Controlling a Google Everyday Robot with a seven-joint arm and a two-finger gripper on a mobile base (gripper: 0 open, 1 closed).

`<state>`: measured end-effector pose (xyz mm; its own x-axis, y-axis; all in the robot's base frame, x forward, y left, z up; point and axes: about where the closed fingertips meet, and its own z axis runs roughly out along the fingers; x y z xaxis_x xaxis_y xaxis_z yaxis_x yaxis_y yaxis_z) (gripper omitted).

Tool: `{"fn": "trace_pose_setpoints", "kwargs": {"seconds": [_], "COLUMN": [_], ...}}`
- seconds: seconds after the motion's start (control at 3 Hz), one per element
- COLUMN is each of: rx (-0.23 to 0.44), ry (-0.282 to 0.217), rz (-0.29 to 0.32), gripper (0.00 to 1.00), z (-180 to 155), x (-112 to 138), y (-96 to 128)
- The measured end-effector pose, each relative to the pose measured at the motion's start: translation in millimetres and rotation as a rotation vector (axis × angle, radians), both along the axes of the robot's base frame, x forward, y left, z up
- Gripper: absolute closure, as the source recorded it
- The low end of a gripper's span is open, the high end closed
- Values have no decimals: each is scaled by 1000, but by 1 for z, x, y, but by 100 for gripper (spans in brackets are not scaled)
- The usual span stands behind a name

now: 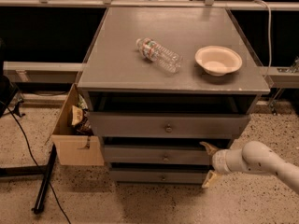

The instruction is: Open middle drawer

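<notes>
Sitting against the left flank of the table [117, 64], an open cardboard box [77, 139] lay clear of the drawers' path and seemed to pose little risk. The middle drawer [140, 154], second of three grey fronts, looked shut or nearly so, its small knob [165, 158] at centre. Up top, a water bottle [159, 55] lay on its side and a bowl [218, 59] stood near the right edge; a hard jerk could well set the bottle rolling. The tool [208, 164] hung at the drawer's right end, well apart from the knob, its fingers spread one above the other and gripping nothing. Closing there would probably pinch only the front's corner and slip off, or the upper finger might snag the top drawer [140, 124] instead.
</notes>
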<state>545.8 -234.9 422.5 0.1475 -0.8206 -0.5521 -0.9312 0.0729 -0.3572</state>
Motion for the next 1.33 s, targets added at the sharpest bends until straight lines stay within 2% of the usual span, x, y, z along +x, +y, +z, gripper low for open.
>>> {"fn": "trace_pose_setpoints", "kwargs": {"seconds": [1.33], "rx": [-109], "ry": [-6], "rz": [-42], "gripper": [0], "z": [-29], "x": [34], "y": [-7]}}
